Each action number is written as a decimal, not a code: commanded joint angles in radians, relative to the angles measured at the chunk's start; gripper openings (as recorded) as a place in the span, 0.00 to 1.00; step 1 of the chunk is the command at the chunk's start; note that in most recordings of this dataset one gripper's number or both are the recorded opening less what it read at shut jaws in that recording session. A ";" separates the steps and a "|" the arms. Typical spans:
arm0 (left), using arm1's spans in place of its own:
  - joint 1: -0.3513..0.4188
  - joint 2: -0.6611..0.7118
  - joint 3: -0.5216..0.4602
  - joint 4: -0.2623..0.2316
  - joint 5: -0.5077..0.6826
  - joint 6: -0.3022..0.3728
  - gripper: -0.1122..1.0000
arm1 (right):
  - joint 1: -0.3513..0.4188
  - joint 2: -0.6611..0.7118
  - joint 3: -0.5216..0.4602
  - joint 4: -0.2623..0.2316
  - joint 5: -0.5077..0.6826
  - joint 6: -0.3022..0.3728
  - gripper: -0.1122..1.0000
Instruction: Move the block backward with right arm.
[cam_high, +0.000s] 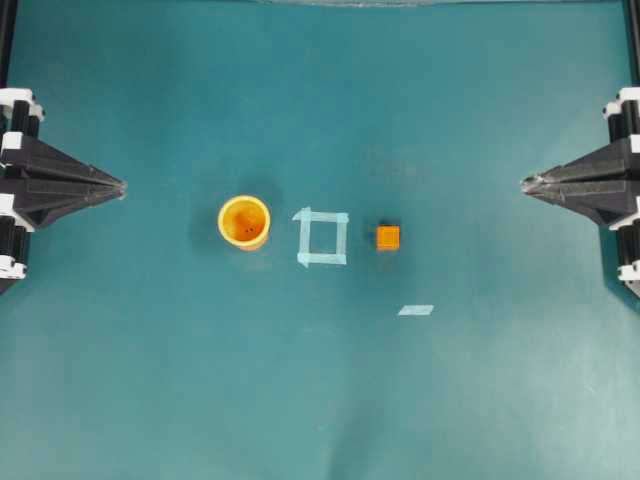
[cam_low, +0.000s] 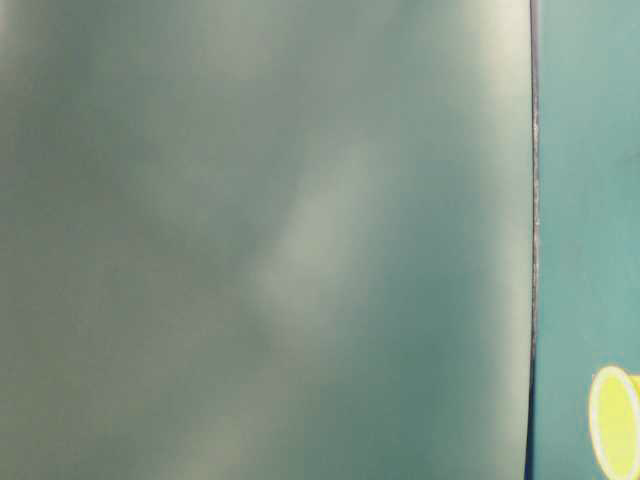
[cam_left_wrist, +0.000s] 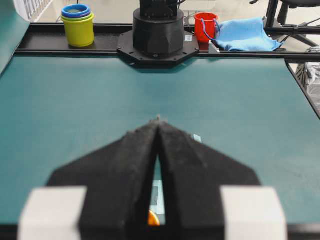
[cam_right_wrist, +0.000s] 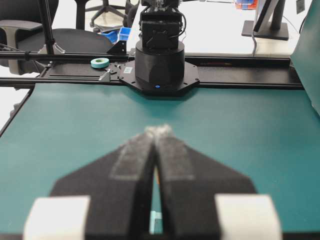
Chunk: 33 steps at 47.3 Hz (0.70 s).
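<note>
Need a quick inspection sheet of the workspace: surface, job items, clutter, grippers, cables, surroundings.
Surface: teal mat, lightly creased.
Job's things: block sits just right of the tape square in the overhead view, apart from both arms.
Clutter: cup upright left of the square; loose tape strip.
Grippers: left gripper shut, empty; right gripper shut, empty, at the mat's side edge.
Cables: some at the arm bases and by the monitor stand.
Surroundings: stacked cups, red cup, blue cloth, tape roll, office chairs.
</note>
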 joint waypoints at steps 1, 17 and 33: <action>0.003 0.005 -0.035 0.009 0.028 -0.003 0.10 | -0.002 0.003 -0.017 0.005 -0.008 0.002 0.10; 0.002 0.012 -0.043 0.009 0.081 -0.014 0.10 | -0.002 0.003 -0.048 0.005 0.087 0.008 0.10; 0.003 0.015 -0.043 0.009 0.081 -0.014 0.10 | -0.002 0.018 -0.048 0.009 0.092 0.011 0.10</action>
